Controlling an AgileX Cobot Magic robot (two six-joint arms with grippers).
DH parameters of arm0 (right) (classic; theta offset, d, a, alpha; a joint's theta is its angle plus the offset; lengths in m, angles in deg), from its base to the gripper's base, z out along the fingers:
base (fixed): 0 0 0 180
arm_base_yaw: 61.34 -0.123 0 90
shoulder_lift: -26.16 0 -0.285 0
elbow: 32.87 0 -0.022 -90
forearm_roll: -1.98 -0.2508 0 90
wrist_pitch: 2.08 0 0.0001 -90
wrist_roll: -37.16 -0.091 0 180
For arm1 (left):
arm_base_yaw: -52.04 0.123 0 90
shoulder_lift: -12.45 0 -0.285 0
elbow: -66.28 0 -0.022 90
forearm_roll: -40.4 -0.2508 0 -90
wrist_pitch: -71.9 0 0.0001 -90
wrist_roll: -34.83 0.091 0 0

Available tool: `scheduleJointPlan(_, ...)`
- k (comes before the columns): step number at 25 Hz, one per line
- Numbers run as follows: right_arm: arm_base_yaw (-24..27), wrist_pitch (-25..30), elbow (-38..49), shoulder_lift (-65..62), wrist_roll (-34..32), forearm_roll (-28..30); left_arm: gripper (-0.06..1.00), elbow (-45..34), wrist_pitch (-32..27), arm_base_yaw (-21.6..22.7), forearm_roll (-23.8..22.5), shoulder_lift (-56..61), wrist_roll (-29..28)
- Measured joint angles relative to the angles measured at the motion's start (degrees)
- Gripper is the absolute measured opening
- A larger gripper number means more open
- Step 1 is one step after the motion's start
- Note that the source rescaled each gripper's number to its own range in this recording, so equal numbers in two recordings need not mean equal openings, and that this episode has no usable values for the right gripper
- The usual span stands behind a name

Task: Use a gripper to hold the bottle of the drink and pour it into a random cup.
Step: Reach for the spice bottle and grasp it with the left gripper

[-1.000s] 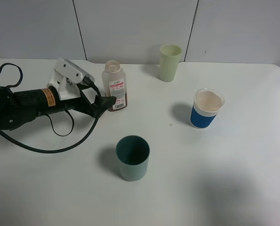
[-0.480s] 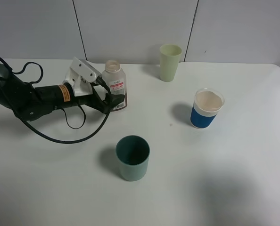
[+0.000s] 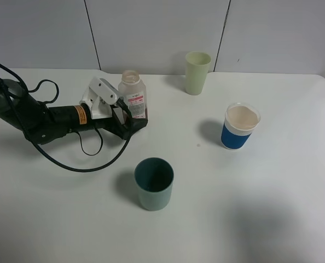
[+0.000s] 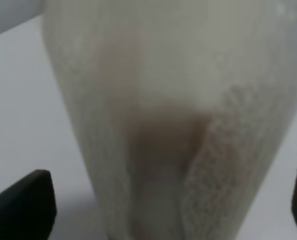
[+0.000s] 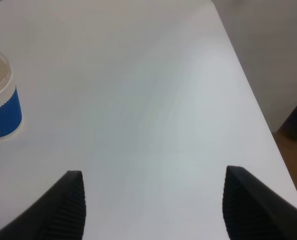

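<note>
The bottle of the drink (image 3: 133, 90) stands upright and capless at the back of the white table, with dark brown liquid low inside. My left gripper (image 3: 131, 116) is open, its black fingers on either side of the bottle's lower part. In the left wrist view the bottle (image 4: 173, 100) fills the frame, with the left gripper (image 4: 163, 205) set wide around it and gaps on both sides. The teal-green cup (image 3: 154, 183) stands empty nearer the front, below the bottle in the high view. My right gripper (image 5: 158, 210) is open and empty over bare table, out of the high view.
A tall pale green cup (image 3: 197, 72) stands at the back. A blue-and-white cup (image 3: 241, 126) stands at the right and shows in the right wrist view (image 5: 1, 100). The left arm's black cable (image 3: 80, 161) loops over the table. The table's right edge (image 5: 248, 95) is near the right gripper.
My left arm has moved right toward the bottle. Its fingers were just short of the bottle's side and now straddle its lower part. The bottle and cups have not moved.
</note>
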Motion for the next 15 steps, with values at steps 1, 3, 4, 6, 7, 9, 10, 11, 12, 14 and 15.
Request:
scheduleJointPlan(1, 0.0, 0.0, 0.0, 0.0, 0.0, 0.0, 0.92, 0.27, 0.13, 0.0, 0.01, -0.05, -0.07)
scheduleJointPlan(3, 0.0, 0.0, 0.0, 0.0, 0.0, 0.0, 0.92, 0.98, 0.89, -0.19, -0.01, -0.05, -0.76)
scheduleJointPlan(4, 0.0, 0.0, 0.0, 0.0, 0.0, 0.0, 0.92, 1.28, 1.12, -0.33, -0.01, -0.05, -1.18)
scheduleJointPlan(6, 0.0, 0.0, 0.0, 0.0, 0.0, 0.0, 0.92, 1.76, 1.17, -0.73, -0.07, -0.05, -1.54)
scheduleJointPlan(7, 0.0, 0.0, 0.0, 0.0, 0.0, 0.0, 0.92, 2.14, 1.23, -0.98, -0.07, -0.06, -1.77)
scheduleJointPlan(9, 0.0, 0.0, 0.0, 0.0, 0.0, 0.0, 0.92, 2.68, 1.3, -1.27, -0.13, -0.11, -1.96)
scheduleJointPlan(10, 0.0, 0.0, 0.0, 0.0, 0.0, 0.0, 0.92, 2.99, 1.34, -1.37, -0.14, -0.18, -2.01)
scheduleJointPlan(11, 0.0, 0.0, 0.0, 0.0, 0.0, 0.0, 0.92, 3.34, 1.34, -1.37, -0.14, -0.18, -2.2)
scheduleJointPlan(12, 0.0, 0.0, 0.0, 0.0, 0.0, 0.0, 0.92, 3.42, 1.34, -1.37, -0.05, -0.23, -2.25)
scheduleJointPlan(14, 0.0, 0.0, 0.0, 0.0, 0.0, 0.0, 0.92, 3.53, 1.53, -1.37, -0.07, -0.61, -2.41)
scheduleJointPlan(15, 0.0, 0.0, 0.0, 0.0, 0.0, 0.0, 0.92, 3.53, 1.53, -1.37, -0.07, -0.88, -2.41)
